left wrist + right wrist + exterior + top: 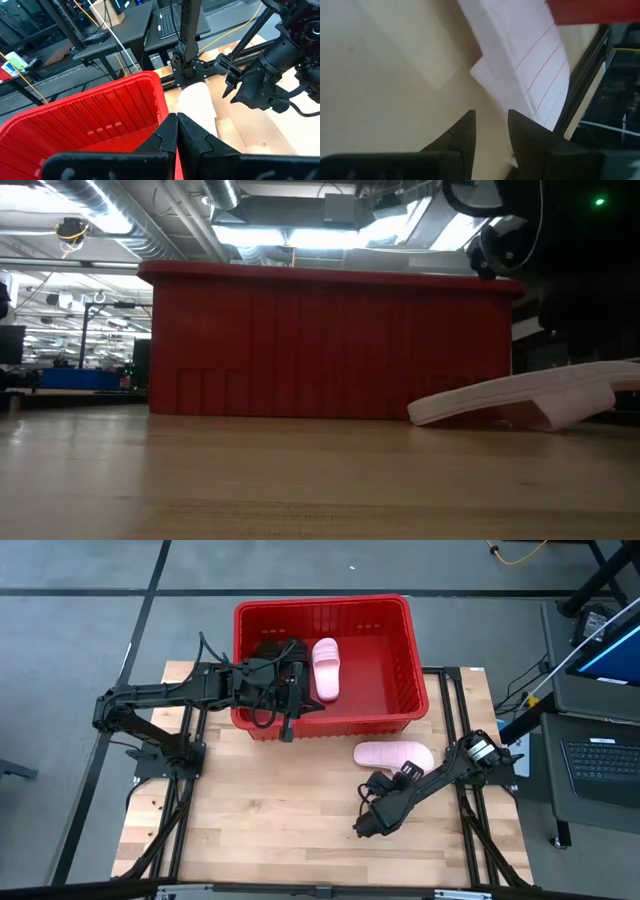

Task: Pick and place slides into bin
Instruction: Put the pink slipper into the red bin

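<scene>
The left gripper (176, 131) hung over the bin (400, 615) with fingers pinched together, empty, while the right gripper (491, 131) — fingers narrowly parted, holding nothing — faced the pink slide (393, 753) left on the table (280, 820), seemingly lining up a grasp.

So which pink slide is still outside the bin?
The pink slide on the table in front of the bin, near the right gripper. The other pink slide lies inside.

The wooden table (250, 820) carries the red bin (400, 710) and one pink slide (393, 754).
</scene>
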Available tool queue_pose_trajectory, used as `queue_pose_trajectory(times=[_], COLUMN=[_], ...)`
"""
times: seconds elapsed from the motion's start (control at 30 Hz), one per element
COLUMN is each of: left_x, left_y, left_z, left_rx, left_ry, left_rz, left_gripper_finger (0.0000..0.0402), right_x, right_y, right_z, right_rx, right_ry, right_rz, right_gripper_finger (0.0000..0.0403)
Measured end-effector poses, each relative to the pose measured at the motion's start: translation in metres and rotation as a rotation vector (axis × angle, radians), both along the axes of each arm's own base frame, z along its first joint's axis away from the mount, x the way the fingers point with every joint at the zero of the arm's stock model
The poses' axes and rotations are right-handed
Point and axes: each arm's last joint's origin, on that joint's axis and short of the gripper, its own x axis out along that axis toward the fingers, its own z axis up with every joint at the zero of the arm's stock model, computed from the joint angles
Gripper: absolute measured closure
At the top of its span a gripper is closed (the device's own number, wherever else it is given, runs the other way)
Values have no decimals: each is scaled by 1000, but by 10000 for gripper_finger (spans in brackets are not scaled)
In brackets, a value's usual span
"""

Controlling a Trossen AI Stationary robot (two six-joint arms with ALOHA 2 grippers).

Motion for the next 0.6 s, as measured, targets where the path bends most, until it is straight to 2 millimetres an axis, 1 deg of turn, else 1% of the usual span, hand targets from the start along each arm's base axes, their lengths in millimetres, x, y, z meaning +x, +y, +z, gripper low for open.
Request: queue_pose_trajectory(times=[0.13, 0.27, 0.47, 0.6], left_x=[0, 0, 0, 0], left_y=[0, 0, 0, 0], left_z=[0, 1, 1, 1], left_rx=[0, 1, 1, 0], left_ry=[-2, -8, -7, -9], left_rz=[0, 0, 0, 0], left_gripper_finger=[396, 398, 398, 396], right_x=[-2, -12, -40, -63], right_y=[3, 9, 16, 24], right_z=[5, 25, 67, 80], right_rx=[42, 91, 171, 207], right_ry=[10, -41, -160, -186], right_rz=[3, 31, 104, 173], right_gripper_finger=[288, 288, 288, 288])
